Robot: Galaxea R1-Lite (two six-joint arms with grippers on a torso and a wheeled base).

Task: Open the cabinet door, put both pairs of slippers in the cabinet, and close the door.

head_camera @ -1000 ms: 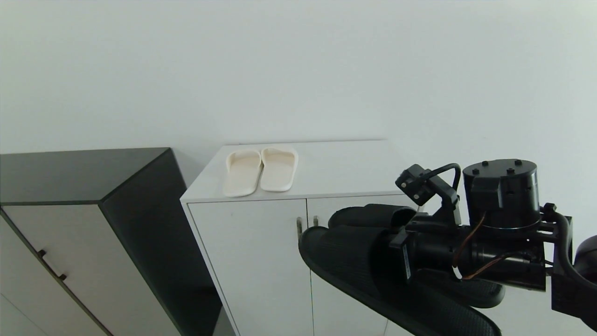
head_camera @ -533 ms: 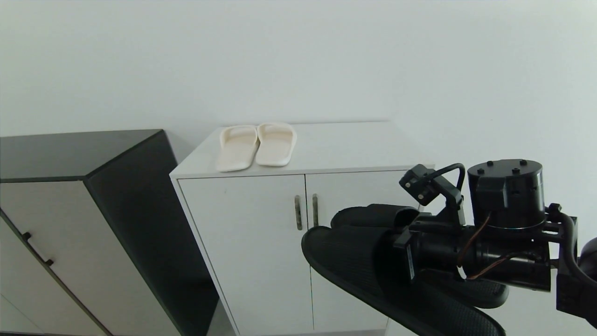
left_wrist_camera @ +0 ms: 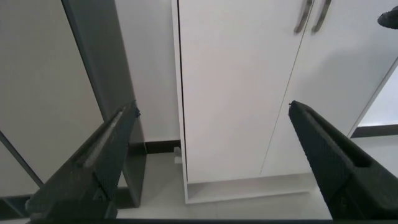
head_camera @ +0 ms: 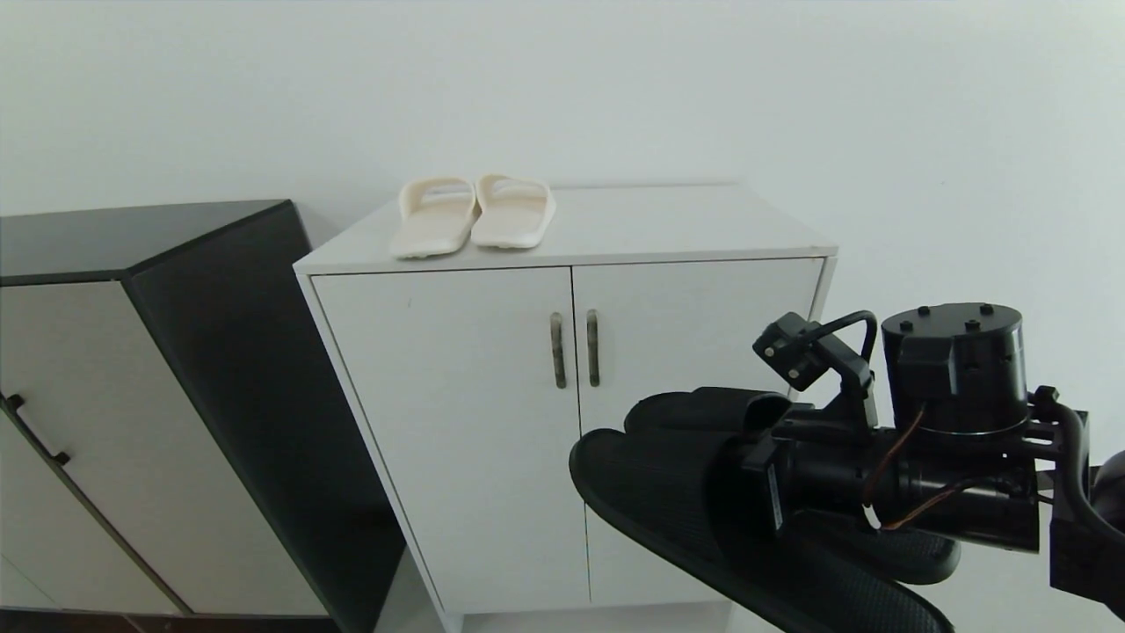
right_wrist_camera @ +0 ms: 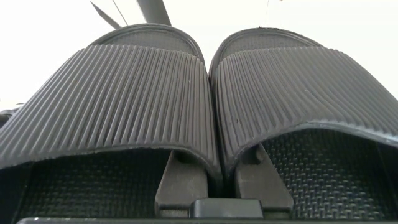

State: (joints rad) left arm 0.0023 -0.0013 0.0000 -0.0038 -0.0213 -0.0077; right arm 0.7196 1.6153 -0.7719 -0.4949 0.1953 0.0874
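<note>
The white cabinet (head_camera: 492,422) stands against the wall with both doors closed and two vertical handles (head_camera: 575,349) at the middle. A cream pair of slippers (head_camera: 475,214) lies side by side on its top, toward the left. My right gripper (head_camera: 747,483) is in front of the right door, shut on a black pair of slippers (head_camera: 668,475) held together, toes toward the cabinet. In the right wrist view its fingers (right_wrist_camera: 180,180) run under the straps of the black slippers (right_wrist_camera: 124,93). My left gripper (left_wrist_camera: 217,155) is open, low before the cabinet (left_wrist_camera: 236,93).
A black cabinet (head_camera: 176,369) with pale doors stands close to the left of the white one, with a narrow gap between them. A plain white wall is behind both. Bare floor (left_wrist_camera: 249,202) lies in front of the white cabinet's base.
The whole head picture has shifted: both cabinets now sit higher in it and the doors show in full, so the camera has moved. My right gripper still holds the black slippers.
</note>
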